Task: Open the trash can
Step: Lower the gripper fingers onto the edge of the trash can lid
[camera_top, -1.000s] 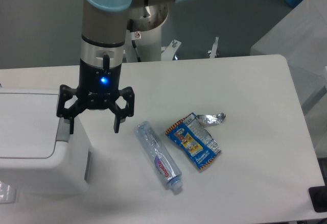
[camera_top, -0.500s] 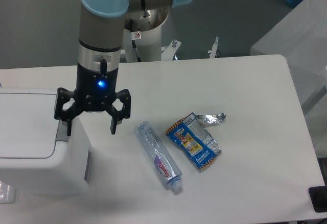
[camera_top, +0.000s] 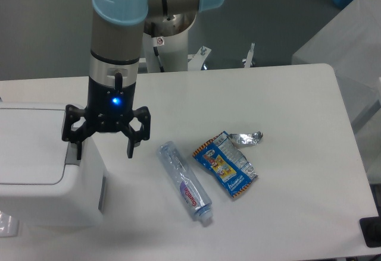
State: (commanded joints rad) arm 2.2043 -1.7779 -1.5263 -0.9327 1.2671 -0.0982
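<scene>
White surface [camera_top: 286, 94] fills the view, with grey floor behind it. At its left edge stands the trash can [camera_top: 41, 184], lid flat and closed, its grey push tab [camera_top: 72, 152] on the right rim. The gripper [camera_top: 103, 149] hangs with fingers spread wide, holding nothing, straddling the trash can's right edge: one finger sits just above the tab, the other hangs off the side over the surface. The tab lies down and slightly left of the gripper. Right of the trash can lie a plastic bottle [camera_top: 184, 183] and a crumpled snack wrapper [camera_top: 227, 163], well apart from it.
</scene>
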